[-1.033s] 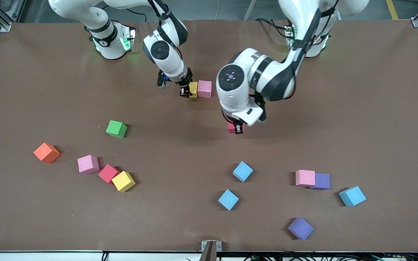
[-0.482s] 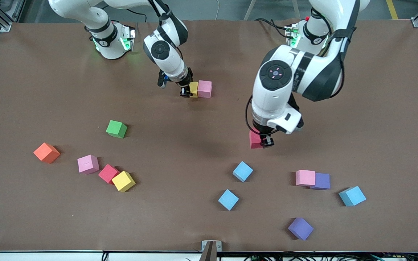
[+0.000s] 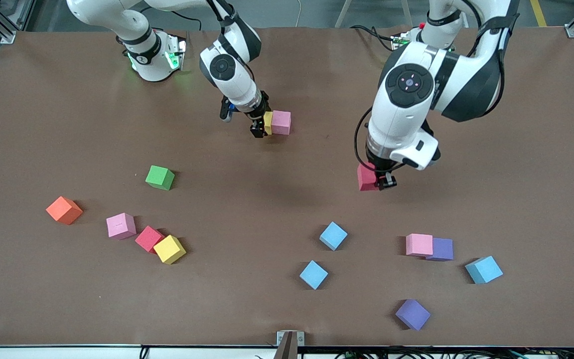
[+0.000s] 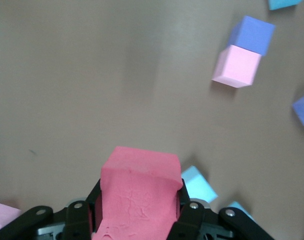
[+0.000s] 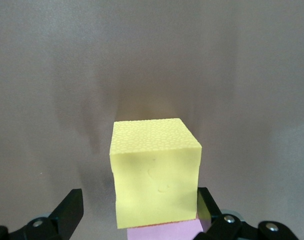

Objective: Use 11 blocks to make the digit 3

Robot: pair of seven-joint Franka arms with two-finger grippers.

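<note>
A yellow block (image 3: 267, 122) rests on the table touching a pink block (image 3: 281, 122). My right gripper (image 3: 258, 127) stands open around the yellow block (image 5: 154, 170), its fingers (image 5: 71, 210) apart from the block's sides, and the pink block (image 5: 164, 232) shows just under it. My left gripper (image 3: 379, 182) is shut on a red block (image 3: 366, 176) over bare table. In the left wrist view the red block (image 4: 139, 195) fills the gap of that gripper (image 4: 136, 212). The other blocks lie scattered nearer the front camera.
Toward the right arm's end lie green (image 3: 159, 177), orange (image 3: 64, 210), pink (image 3: 121, 225), red (image 3: 148, 238) and yellow (image 3: 169, 249) cubes. Toward the left arm's end lie light blue cubes (image 3: 333, 235) (image 3: 313, 274) (image 3: 484, 269), a pink (image 3: 419, 245) touching a purple (image 3: 441, 249), and another purple (image 3: 412, 314).
The right gripper has opened and let go of the yellow block beside the pink one. The left arm has carried the red block toward its own end of the table.
</note>
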